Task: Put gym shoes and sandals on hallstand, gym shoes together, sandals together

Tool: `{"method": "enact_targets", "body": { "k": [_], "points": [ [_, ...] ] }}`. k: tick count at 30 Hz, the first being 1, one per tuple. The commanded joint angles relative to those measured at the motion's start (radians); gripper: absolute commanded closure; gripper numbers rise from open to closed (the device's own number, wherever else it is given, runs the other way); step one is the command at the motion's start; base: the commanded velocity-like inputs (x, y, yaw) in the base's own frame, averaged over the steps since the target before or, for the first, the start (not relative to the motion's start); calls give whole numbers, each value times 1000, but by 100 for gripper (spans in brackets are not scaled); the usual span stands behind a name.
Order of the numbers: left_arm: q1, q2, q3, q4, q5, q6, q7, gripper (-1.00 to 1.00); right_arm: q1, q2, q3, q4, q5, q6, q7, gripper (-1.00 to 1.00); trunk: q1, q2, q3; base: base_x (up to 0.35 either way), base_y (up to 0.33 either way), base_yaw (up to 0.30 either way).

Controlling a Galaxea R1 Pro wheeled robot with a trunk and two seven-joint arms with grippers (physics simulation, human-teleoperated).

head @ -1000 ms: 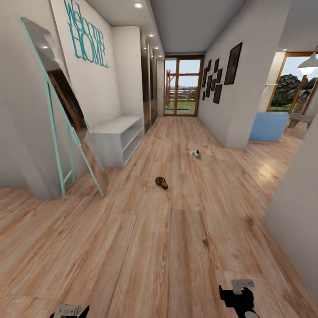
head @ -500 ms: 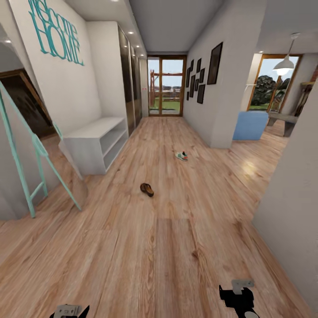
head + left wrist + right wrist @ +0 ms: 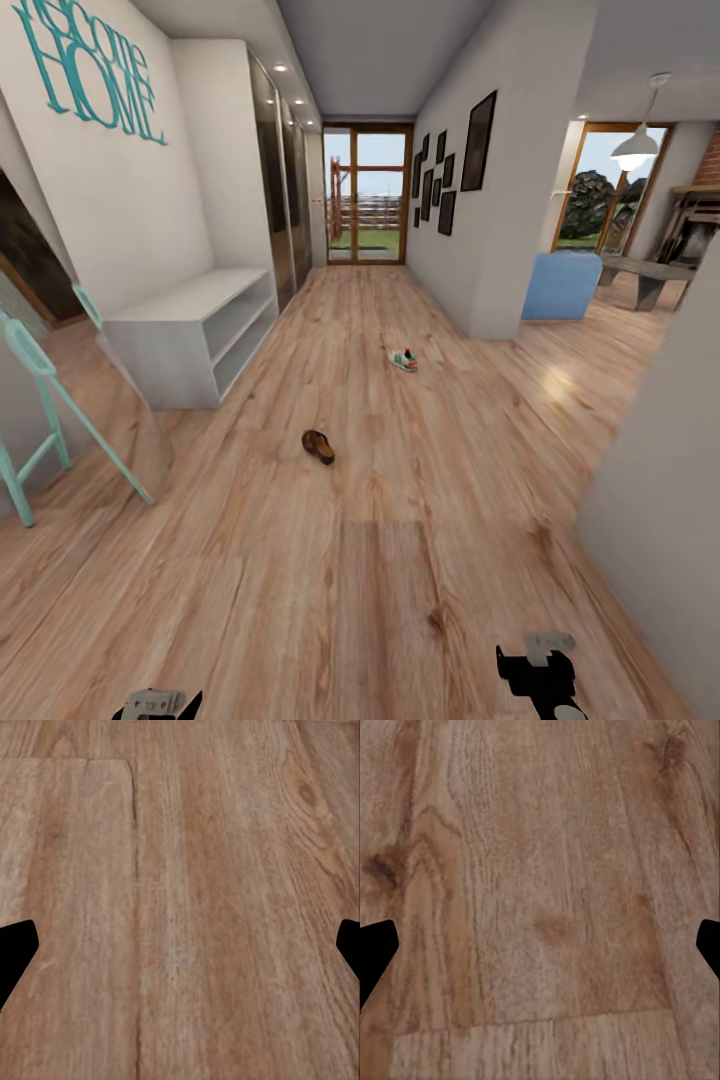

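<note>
One brown sandal (image 3: 318, 446) lies on the corridor floor (image 3: 380, 560) mid-corridor. Farther on, one cream gym shoe (image 3: 403, 360) with green and red-orange marks also lies on the planks. The hallstand is against the left wall. Both shoes are well ahead of my arms. My left gripper (image 3: 155, 705) and right gripper (image 3: 538, 678) hang low at the near edge of the head view. In the wrist views the left gripper (image 3: 180, 952) and right gripper (image 3: 540, 952) are open, their dark fingertips wide apart over bare planks.
A short white two-shelf bench (image 3: 190, 340) stands against the left wall under a teal "HOME" sign. A teal-framed leaning mirror (image 3: 60, 420) is at near left. A wall corner (image 3: 650, 480) juts in at near right. A blue armchair (image 3: 562, 285) and glass doors (image 3: 366, 195) lie beyond.
The whole view has shifted: the camera has advanced down the corridor, so the mirror slides off to the left and the bench looms larger. The shoes stay put on the floor. Both grippers hold the same pose.
</note>
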Motion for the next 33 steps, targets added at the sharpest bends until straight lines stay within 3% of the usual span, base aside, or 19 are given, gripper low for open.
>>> {"method": "enact_targets", "body": {
  "k": [1, 33],
  "points": [
    [-1, 0, 3, 1, 11, 1, -10, -100, -1, 0, 4, 1, 4, -2, -6, -100, 0, 0, -1, 337, -73, -4],
    [-1, 0, 3, 1, 10, 1, -10, -100, -1, 0, 4, 1, 5, -2, -7, -100, 0, 0, -1, 334, -83, 0]
  ]
}}
